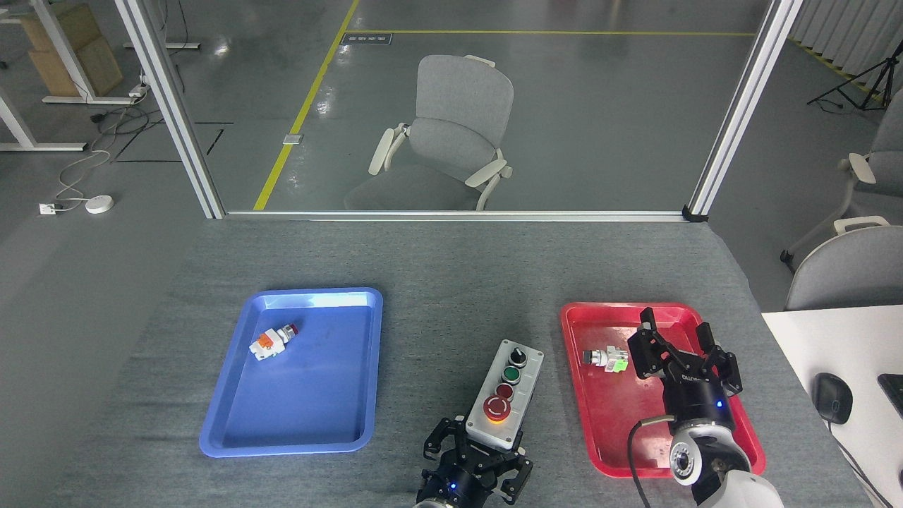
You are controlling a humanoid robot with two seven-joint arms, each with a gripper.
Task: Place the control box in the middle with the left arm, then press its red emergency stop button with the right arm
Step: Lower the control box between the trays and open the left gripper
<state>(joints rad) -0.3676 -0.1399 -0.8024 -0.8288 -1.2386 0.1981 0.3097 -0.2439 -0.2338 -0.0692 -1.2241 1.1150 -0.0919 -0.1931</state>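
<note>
The left arm is coming in at the bottom edge of the view, between the blue tray (pixel 211 430) and the red tray (pixel 748 451), with only its black multi-finger left gripper (pixel 476 462) and a blue light showing; its fingers (pixel 439 439) are spreading on both sides of the near end of the control box (pixel 505 403) and are closing on that end, so it is holding the box. The right arm is rising from the lower right corner, its white rounded wrist and black cable loop sitting over the near part of the red tray, and the right gripper (pixel 683 353) is pointing away from the robot with its fingers splayed wide and nothing between them, hovering over the red tray just right of a small green and white push-button part (pixel 607 358). The control box is lying over the grey table mat (pixel 458 282), left of the red tray and nearer to it than to the blue tray, tilting so its far end is leaning toward the red tray. It is showing a light-grey top with a dark base, and a row of controls running from far to near: black knob, green button, small red button, then the large red emergency stop button (pixel 497 408) nearest the left gripper. Whether the box is touching the mat I cannot tell. Another small part, orange and white (pixel 271 340), is lying inside the blue tray.
</note>
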